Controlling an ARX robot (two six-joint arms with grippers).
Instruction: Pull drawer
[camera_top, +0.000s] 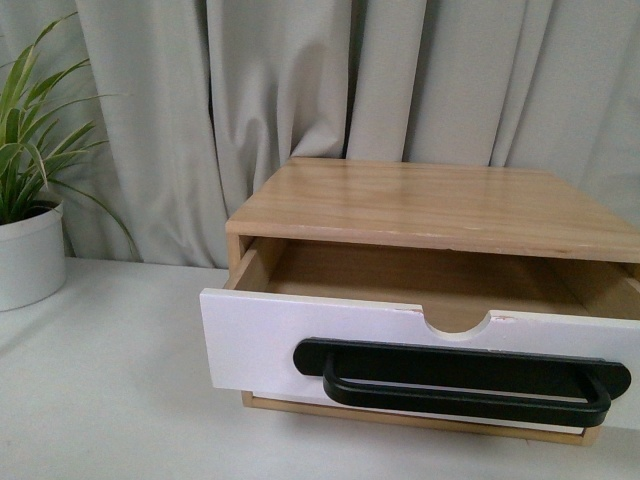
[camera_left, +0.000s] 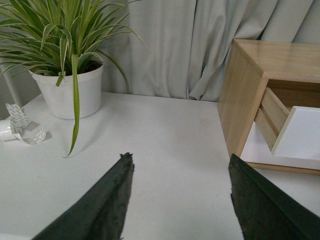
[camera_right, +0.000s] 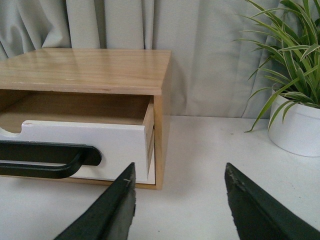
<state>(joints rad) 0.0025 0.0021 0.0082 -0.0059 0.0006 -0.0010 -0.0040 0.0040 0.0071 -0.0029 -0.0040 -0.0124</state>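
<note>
The drawer (camera_top: 260, 345) has a white front, a half-round notch in its top edge and a wide black bar handle (camera_top: 462, 380). It stands partly out of a light wooden cabinet (camera_top: 430, 205), with its bare inside showing. Neither gripper appears in the front view. My left gripper (camera_left: 180, 160) is open over the white tabletop, to the side of the cabinet (camera_left: 250, 85), with the drawer's front (camera_left: 300, 135) off to one side. My right gripper (camera_right: 180, 172) is open too, near the cabinet's other corner, with the handle's end (camera_right: 75, 160) close by. Nothing sits between either pair of fingers.
A potted plant in a white pot (camera_top: 28, 255) stands at the far left of the table; it also shows in the left wrist view as the pot (camera_left: 70, 90). Another white pot (camera_right: 297, 127) with a plant stands beside the cabinet's right. Curled tape scraps (camera_left: 22, 127) lie near the left pot. Grey curtains hang behind.
</note>
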